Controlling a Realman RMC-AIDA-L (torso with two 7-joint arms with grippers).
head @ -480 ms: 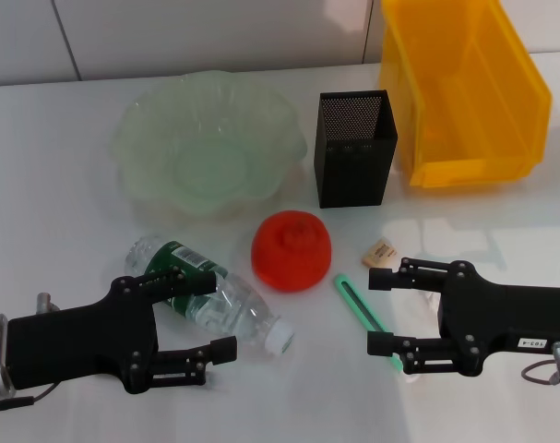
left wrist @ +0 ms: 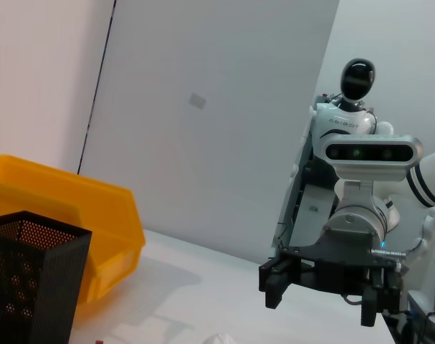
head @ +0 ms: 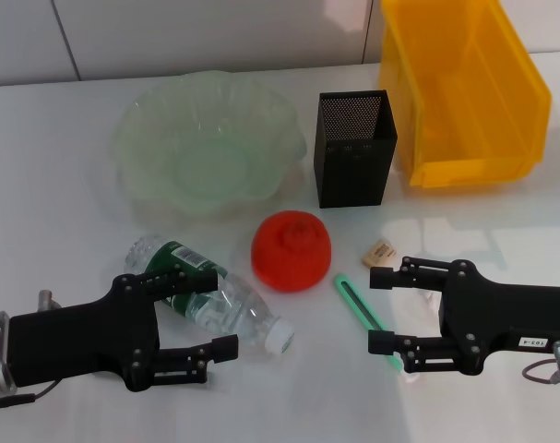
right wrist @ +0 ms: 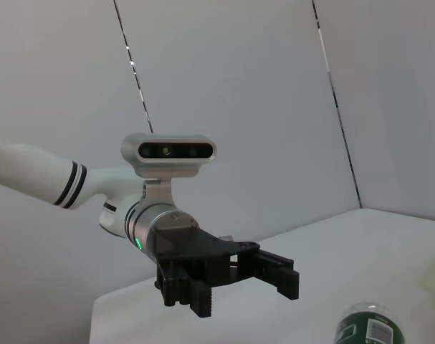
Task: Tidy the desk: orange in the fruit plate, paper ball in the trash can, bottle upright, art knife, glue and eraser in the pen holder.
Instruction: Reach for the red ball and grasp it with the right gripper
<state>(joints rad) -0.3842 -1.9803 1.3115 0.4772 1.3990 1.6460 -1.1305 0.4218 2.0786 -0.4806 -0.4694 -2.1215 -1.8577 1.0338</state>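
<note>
Left gripper (head: 208, 315) spread above lying bottle (head: 206, 293); clear plastic, light, slippery, crushable, so grip mid-body near label; right gripper (head: 379, 310) spread over art knife (head: 363, 310), thin, stiff.

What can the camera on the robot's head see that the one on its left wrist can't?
Only the head view shows the fruit plate, the orange, the lying bottle, the green art knife, the eraser and the left gripper, open above the bottle.

Only the left wrist view shows a humanoid figure standing beyond the table.

Both show the pen holder, the yellow trash can and the open right gripper.
</note>
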